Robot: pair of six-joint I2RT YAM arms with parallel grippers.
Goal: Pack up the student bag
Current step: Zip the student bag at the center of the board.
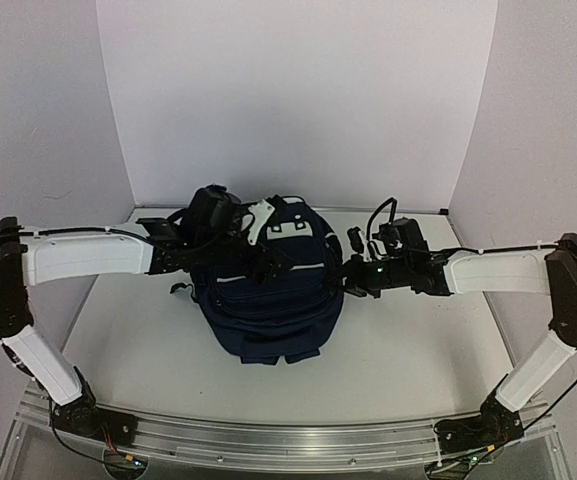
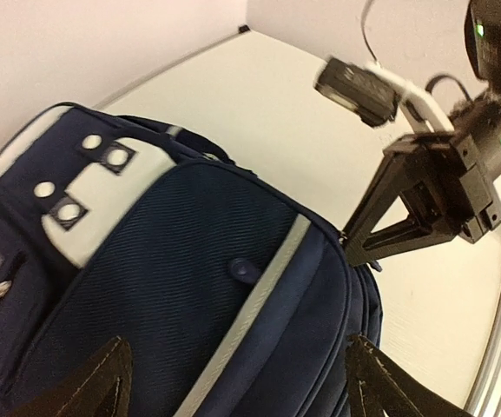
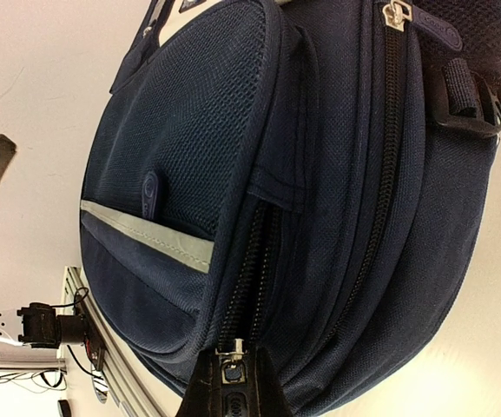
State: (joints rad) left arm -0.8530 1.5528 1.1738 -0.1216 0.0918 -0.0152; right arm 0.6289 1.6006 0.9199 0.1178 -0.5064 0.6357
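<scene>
Left gripper: jaws wide, empty, over student bag | right gripper: clamped on zipper pull, bag's right side | bag long axis: near-far

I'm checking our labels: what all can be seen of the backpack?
The backpack is dark navy woven fabric with light-grey stripes, white snap patches near the top and several zips. It sits bulging on the table. The right hand pinches a side zip pull; the open left hand hovers at its front.

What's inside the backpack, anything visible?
Nothing visible. The backpack hides its inside behind fabric; no view looks into a compartment. The right pincer is shut on a zipper pull.
</scene>
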